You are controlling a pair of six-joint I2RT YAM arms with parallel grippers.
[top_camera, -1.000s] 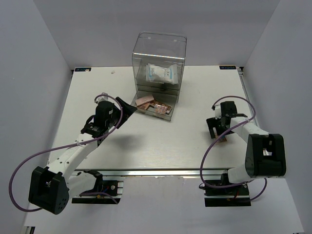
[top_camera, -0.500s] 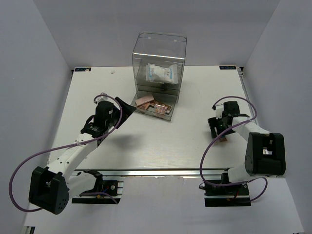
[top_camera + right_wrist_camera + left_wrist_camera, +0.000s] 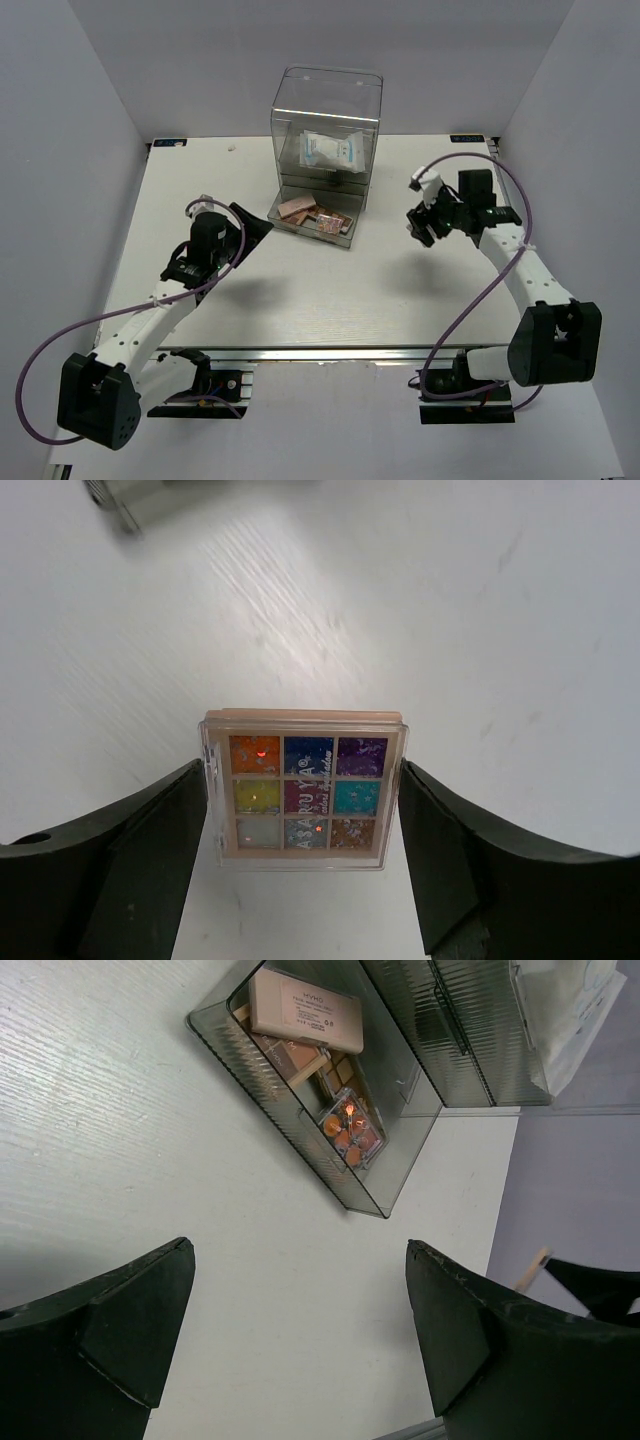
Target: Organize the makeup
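My right gripper (image 3: 302, 780) is shut on a square multicoloured eyeshadow palette (image 3: 303, 792), one finger pressing on each side edge. It holds the palette above the table, right of the clear box, as the top view shows for the right gripper (image 3: 425, 222). The box's bottom drawer (image 3: 345, 238) stands pulled out with brown and pink palettes (image 3: 312, 214) lying in it. The same palettes (image 3: 305, 1010) appear in the left wrist view. A white blue-printed packet (image 3: 333, 151) lies on the box's upper level. My left gripper (image 3: 300, 1260) is open and empty, left of the drawer.
The clear acrylic drawer box (image 3: 328, 100) stands at the back middle of the white table (image 3: 320, 290). Grey walls close in both sides. A purple cable loops beside each arm.
The right arm rose from the table's front right and swung back and left toward the box, with the palette gripped. The left arm shifted slightly.
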